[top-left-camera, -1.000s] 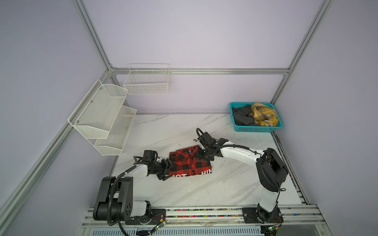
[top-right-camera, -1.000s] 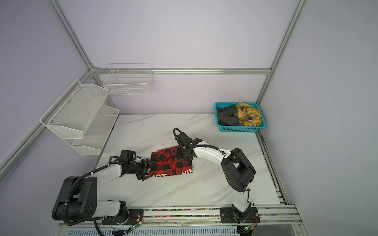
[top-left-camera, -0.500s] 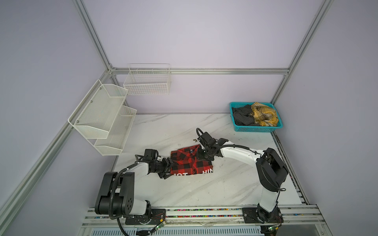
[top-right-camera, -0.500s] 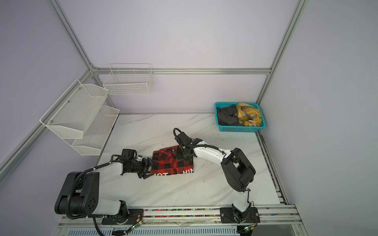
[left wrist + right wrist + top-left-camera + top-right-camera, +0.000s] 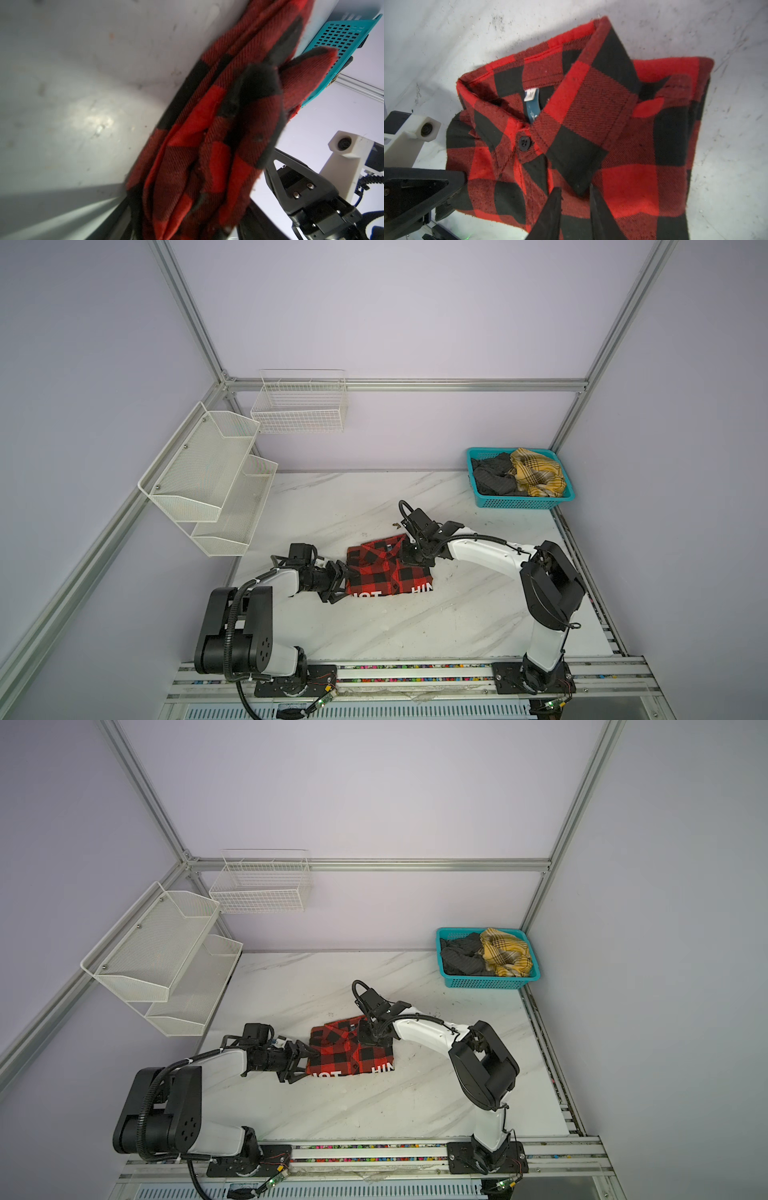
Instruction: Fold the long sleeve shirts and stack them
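Folded flannel shirt (image 5: 382, 572): left pincer (image 5: 338, 581) spread wide astride its frame-left edge; right pincer (image 5: 409, 559) narrow, by collar (image 5: 602, 99), grip unclear.

1. Walls (image 5: 395, 315): plain pale lilac panels at back and both sides, evenly lit.
2. Aluminium frame (image 5: 415, 384) runs up the corners and across the back.
3. Tabletop (image 5: 415, 626): white marble pattern, grey veins; scattered dark specks, possibly lint.
4. White wire basket (image 5: 299, 414) hung on back wall.
5. Two-tier white mesh shelf (image 5: 199, 472) fixed to left-hand wall.
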Controlling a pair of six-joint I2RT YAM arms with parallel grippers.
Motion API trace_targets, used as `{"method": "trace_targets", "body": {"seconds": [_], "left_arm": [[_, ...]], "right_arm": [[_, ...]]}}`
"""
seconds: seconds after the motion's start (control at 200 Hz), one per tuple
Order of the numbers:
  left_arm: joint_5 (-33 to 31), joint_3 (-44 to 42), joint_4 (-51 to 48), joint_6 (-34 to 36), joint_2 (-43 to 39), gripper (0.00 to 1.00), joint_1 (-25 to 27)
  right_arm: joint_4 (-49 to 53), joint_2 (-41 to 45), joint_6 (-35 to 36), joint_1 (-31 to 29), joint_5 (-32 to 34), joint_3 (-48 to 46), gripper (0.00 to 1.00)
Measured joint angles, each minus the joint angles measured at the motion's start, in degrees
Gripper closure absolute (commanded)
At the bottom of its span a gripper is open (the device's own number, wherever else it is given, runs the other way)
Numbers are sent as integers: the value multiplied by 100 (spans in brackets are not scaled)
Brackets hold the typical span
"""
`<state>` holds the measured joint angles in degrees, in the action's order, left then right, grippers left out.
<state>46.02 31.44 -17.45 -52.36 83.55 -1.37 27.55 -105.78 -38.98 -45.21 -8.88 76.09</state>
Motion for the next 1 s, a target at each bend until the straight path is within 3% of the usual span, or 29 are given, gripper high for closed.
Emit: {"method": "trace_targets", "body": {"seconds": [0.56,0.725,1.0], "left_arm": [[-26,87,-15,197,258,59,76],[-127,105,-63,219,282,71,109],[-219,673,-278,249,807,81,190]], "right_arm": [[-168,201,-306,0,166,-365,73],[-162,313,-400,0,254,-365,72],[-153,654,-555,33,396,-365,72]]}}
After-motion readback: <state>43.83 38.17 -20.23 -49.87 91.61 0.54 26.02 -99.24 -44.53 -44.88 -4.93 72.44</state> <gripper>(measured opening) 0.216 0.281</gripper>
